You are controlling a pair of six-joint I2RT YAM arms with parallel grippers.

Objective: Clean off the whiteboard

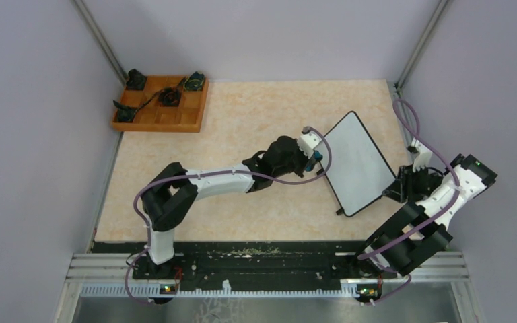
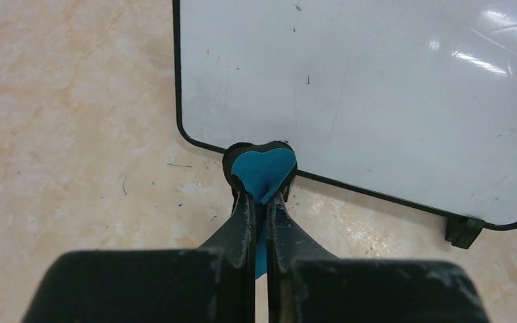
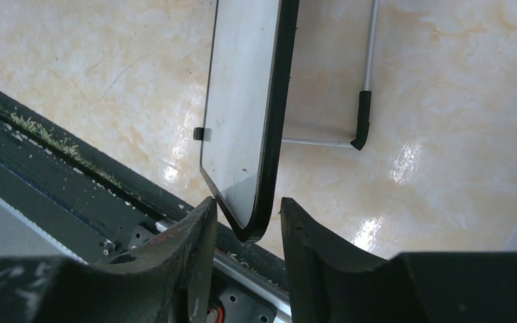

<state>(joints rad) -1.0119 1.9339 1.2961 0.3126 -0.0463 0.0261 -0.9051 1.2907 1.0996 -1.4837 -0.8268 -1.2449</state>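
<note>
The whiteboard (image 1: pixel 358 165) stands tilted on the table at centre right, its white face wiped clean apart from faint specks (image 2: pixel 377 87). My left gripper (image 1: pixel 316 156) is at the board's left edge. In the left wrist view this gripper (image 2: pixel 262 196) is shut on a small blue eraser (image 2: pixel 264 169), which touches the board's black frame near a rounded corner. My right gripper (image 1: pixel 394 192) is at the board's near right corner. In the right wrist view it (image 3: pixel 246 208) stands open, and the board's corner (image 3: pixel 242 101) sits between the fingers with a gap on each side.
A wooden compartment tray (image 1: pixel 161 104) with black items and cables sits at the far left. The board's metal stand leg (image 3: pixel 363 114) rests on the table behind it. A black rail (image 1: pixel 269 259) runs along the near edge. Grey walls close in both sides.
</note>
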